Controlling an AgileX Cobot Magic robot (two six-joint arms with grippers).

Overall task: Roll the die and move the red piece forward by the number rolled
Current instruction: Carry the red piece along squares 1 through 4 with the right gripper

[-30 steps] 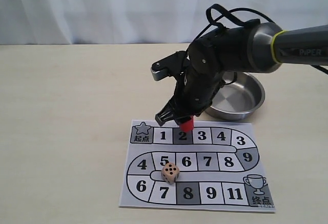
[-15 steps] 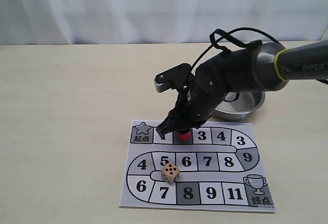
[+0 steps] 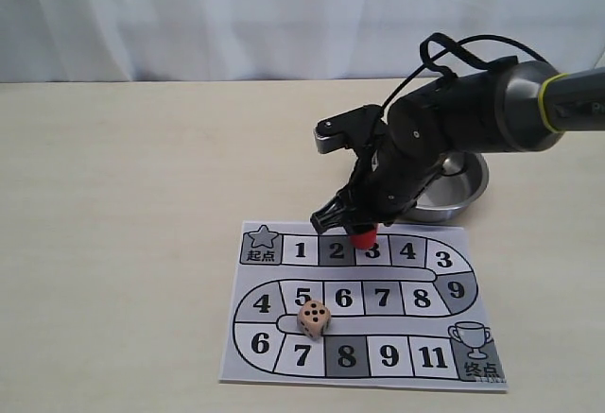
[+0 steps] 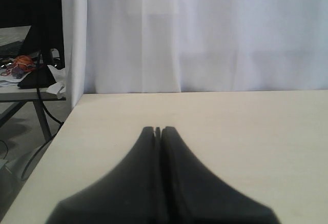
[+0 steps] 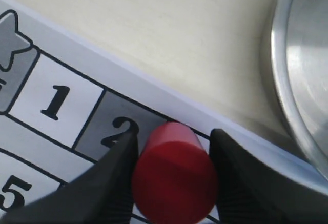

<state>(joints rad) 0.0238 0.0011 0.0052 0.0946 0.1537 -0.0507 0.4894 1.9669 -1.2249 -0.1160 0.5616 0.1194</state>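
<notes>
Your right gripper (image 3: pixel 360 228) is clamping the red piece (image 3: pixel 364 237) between squares 2 and 3 of the board (image 3: pixel 284 361). The die (image 3: pixel 315 318) is sitting at seven o'clock from it. Your left gripper (image 4: pixel 158 130) is resting with its jaws pressed together.

**A robot test bench in a lab**

A white curtain (image 3: pixel 189 16) hangs as a plain backdrop behind a pale table (image 3: pixel 113 196), with a black robot arm (image 3: pixel 473 115) working over it. Off the table's edge (left wrist view only) stands a side desk (image 4: pixel 15 97) heaped with tangled cables (image 4: pixel 19 61).
</notes>
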